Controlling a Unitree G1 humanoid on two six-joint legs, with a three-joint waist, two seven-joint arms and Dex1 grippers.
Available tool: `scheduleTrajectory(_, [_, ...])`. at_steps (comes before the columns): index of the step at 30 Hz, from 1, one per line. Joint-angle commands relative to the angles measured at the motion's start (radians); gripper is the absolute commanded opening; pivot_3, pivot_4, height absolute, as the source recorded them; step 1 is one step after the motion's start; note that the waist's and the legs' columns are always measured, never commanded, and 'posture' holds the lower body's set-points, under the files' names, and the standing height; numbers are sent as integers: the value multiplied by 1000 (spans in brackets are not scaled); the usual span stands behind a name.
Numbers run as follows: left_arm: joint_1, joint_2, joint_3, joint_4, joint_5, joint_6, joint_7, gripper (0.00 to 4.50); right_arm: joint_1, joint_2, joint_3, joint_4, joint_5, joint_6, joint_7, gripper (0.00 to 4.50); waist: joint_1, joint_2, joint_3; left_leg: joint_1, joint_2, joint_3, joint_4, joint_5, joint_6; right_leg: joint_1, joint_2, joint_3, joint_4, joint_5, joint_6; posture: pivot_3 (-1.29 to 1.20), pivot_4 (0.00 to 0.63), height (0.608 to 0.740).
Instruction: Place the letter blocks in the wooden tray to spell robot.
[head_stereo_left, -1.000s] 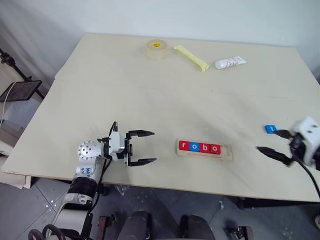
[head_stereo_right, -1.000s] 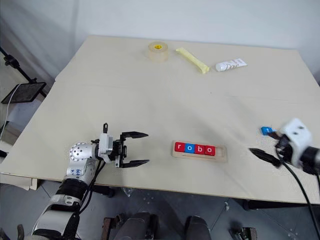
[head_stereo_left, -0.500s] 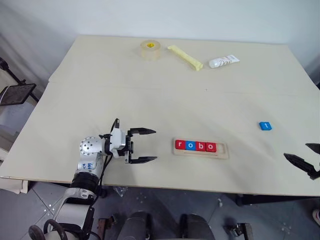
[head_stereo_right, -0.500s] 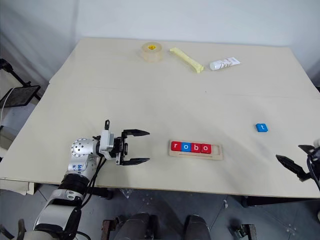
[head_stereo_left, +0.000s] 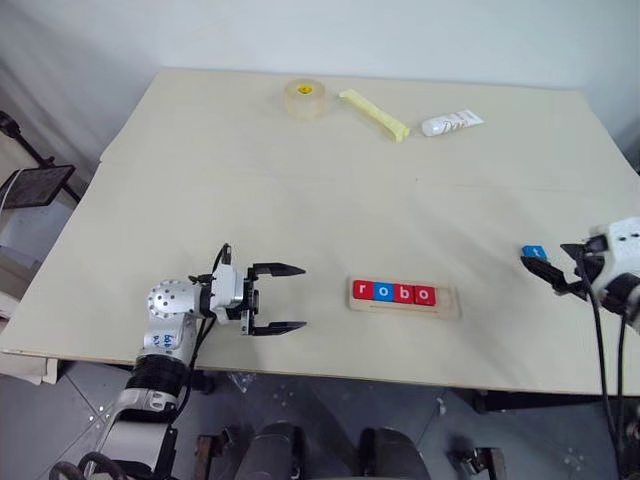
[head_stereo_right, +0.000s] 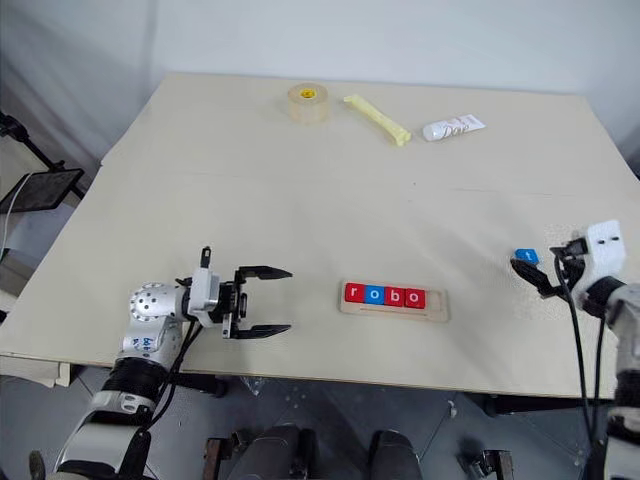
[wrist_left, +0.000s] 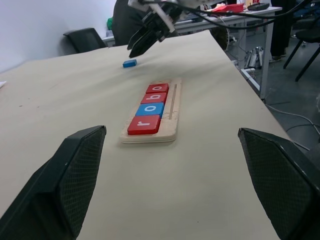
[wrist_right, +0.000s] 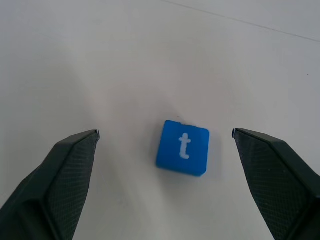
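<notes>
The right gripper (head_stereo_left: 551, 268) had swung in from the table's edge to just beside the blue t block (head_stereo_left: 533, 252); the left gripper (head_stereo_left: 281, 298) stayed put, jaws spread and empty. In the left wrist view, the wooden tray (wrist_left: 175, 102) held r, o, b, o, its far end bare. In the right wrist view, wide-open fingers (wrist_right: 60, 180) framed the t, untouched; next, apparently, descent and closing.
</notes>
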Motion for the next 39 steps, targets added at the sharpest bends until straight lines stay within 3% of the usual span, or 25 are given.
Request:
scheduleTrajectory(1, [29, 12, 10, -72, -14, 13, 25, 4500, -59, 4, 16, 112, -27, -72, -28, 4462, -2, 0, 0, 0, 0, 0, 0, 0, 0, 0, 0, 0, 0, 0, 0, 0, 150, 740])
scheduleTrajectory(6, [53, 18, 11, -106, -13, 23, 47, 4500, -106, 17, 42, 222, -45, -109, -43, 4462, -4, 0, 0, 0, 0, 0, 0, 0, 0, 0, 0, 0, 0, 0, 0, 0, 150, 740])
scheduleTrajectory(7, [55, 18, 11, -108, -12, 24, 51, 4500, -109, 21, 41, 231, -42, -111, -43, 4291, -6, 0, 0, 0, 0, 0, 0, 0, 0, 0, 0, 0, 0, 0, 0, 0, 150, 740])
scheduleTrajectory(9, [55, 19, 10, -108, -12, 24, 56, 4500, -117, 25, 37, 249, -39, -110, -54, 3846, -7, 0, 0, 0, 0, 0, 0, 0, 0, 0, 0, 0, 0, 0, 0, 0, 150, 740])
scheduleTrajectory(16, [39, 10, 5, -84, -10, 13, 56, 4500, -101, 40, 22, 223, -29, -112, -101, 1489, -8, 0, 0, 0, 0, 0, 0, 0, 0, 0, 0, 0, 0, 0, 0, 0, 150, 740])
scheduleTrajectory(19, [18, 2, 4, -57, -8, 5, 54, 4500, -14, 74, -16, 55, -3, -68, -185, 1466, -4, 0, 0, 0, 0, -1, 0, 0, 0, 0, 0, 0, 0, 0, 0, 0, 150, 740])
scheduleTrajectory(24, [13, -2, 2, -43, -13, 1, 38, 4500, 237, 196, -94, -459, 78, 123, -346, 1466, 1, 1, 0, -1, 0, -2, -1, 0, 0, -1, 0, 0, 1, 0, 0, 0, 150, 740])
scheduleTrajectory(30, [14, 1, 5, -27, -19, -4, 13, 4500, 470, 340, -152, -940, 140, 347, -530, 1466, 3, 2, 0, 0, -1, -2, -1, 0, 0, -2, 0, 1, 5, 0, 0, 0, 150, 740])
scheduleTrajectory(34, [-1, -7, 0, -7, -18, -3, -3, 4500, 571, 423, -125, -1129, 170, 425, -587, 1466, 2, 3, -1, 1, -1, -2, -1, 0, 0, -2, 0, 2, 6, 0, 0, 0, 150, 740])
scheduleTrajectory(39, [-24, -22, -4, 15, -14, -9, -11, 4500, 579, 448, -106, -1150, 179, 454, -591, 1466, 1, 3, -1, 1, -1, -1, -1, 0, 0, -1, 0, 3, 6, 0, 0, 0, 150, 740])
